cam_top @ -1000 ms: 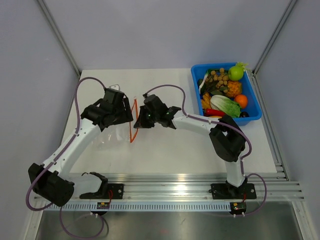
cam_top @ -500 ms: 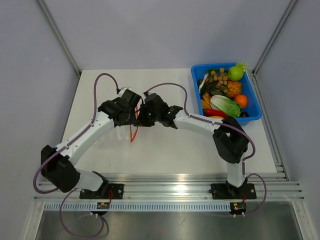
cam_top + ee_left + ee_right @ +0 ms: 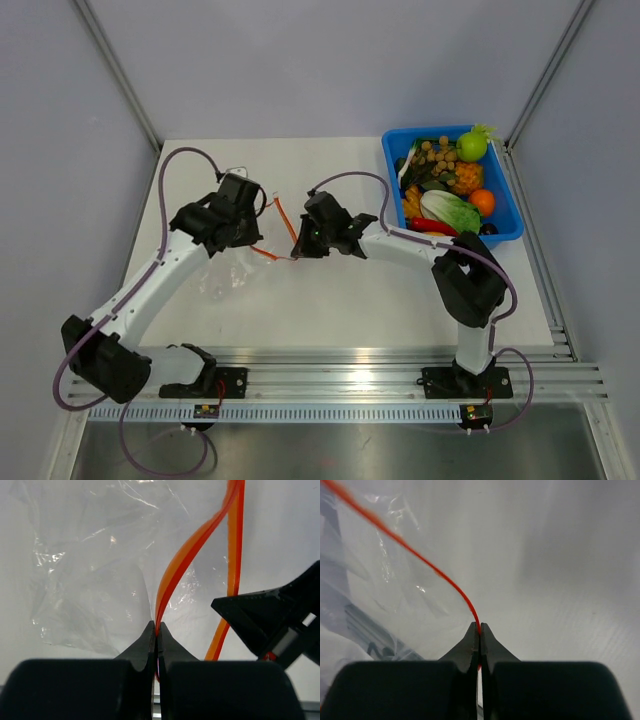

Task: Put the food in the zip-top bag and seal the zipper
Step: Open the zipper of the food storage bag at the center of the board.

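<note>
The clear zip-top bag [image 3: 222, 277] lies crumpled on the white table, left of centre. Its orange-red zipper [image 3: 283, 218] is lifted and spread into two strands. My left gripper [image 3: 256, 243] is shut on one strand of the zipper [image 3: 181, 562], with the bag [image 3: 85, 580] behind it. My right gripper [image 3: 297, 248] is shut on the other strand [image 3: 422, 557], just right of the left one. One of its black fingers [image 3: 250, 611] shows in the left wrist view. The food sits in the blue bin: green apple [image 3: 472, 146], brown balls [image 3: 437, 155], cabbage [image 3: 450, 211], orange [image 3: 482, 201].
The blue bin [image 3: 393, 152] stands at the table's back right corner, against the right wall. Grey walls close in the table on the left, back and right. An aluminium rail [image 3: 350, 362] with both arm bases runs along the near edge.
My left gripper has closed on a zipper strand and pulled back to the left with it. The right gripper has shifted slightly right, and the two strands now stand apart.
</note>
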Controlling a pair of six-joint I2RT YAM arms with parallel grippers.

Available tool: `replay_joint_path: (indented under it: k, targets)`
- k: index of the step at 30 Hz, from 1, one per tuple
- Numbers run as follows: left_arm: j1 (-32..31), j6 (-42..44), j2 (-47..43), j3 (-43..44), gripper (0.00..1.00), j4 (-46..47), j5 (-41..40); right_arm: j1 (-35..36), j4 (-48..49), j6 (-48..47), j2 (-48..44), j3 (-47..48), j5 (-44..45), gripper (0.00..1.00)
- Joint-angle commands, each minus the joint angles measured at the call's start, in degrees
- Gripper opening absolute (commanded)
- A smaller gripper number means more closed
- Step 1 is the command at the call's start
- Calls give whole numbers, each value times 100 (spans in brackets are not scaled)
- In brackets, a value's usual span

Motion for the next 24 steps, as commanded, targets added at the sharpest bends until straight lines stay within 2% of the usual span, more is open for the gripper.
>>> replay_joint_path:
  k: [1, 5, 6, 7, 8, 9, 11, 15, 19, 24]
  targets:
    - [286, 164, -386, 197, 0, 440, 1092, -250, -248, -358, -536, -109, 346, 0]
    - [286, 68, -246, 250, 0, 765, 1638, -268, -469, -693, -773, -21, 347, 1]
    - [286, -2, -176, 276, 0, 818, 1735, -259, -556, -772, -852, 5, 460, 5]
    - [286, -20, -27, 363, 0, 836, 1797, -276, -775, -947, -931, 31, 557, 15]
    - [286, -38, 61, 408, 0, 871, 1780, -276, -872, -1053, -1141, 49, 610, 48]
    - [286, -56, 123, 434, 0, 880, 1745, -276, -969, -1150, -1265, 41, 1020, 66]
    - [286, -73, 317, 575, 0, 898, 1648, -346, -1338, -1422, -1668, 23, 1339, 82]
    - [286, -82, 633, 873, 0, 898, 1534, -610, -1796, -1879, -2390, -126, 2102, 83]
    - [286, -91, 835, 1050, 0, 924, 1498, -1407, -2042, -2161, -3023, -354, 2474, 82]
    - [286, -126, 889, 1050, 0, 986, 1622, -2191, -2497, -2792, -2709, -145, 2895, 81]
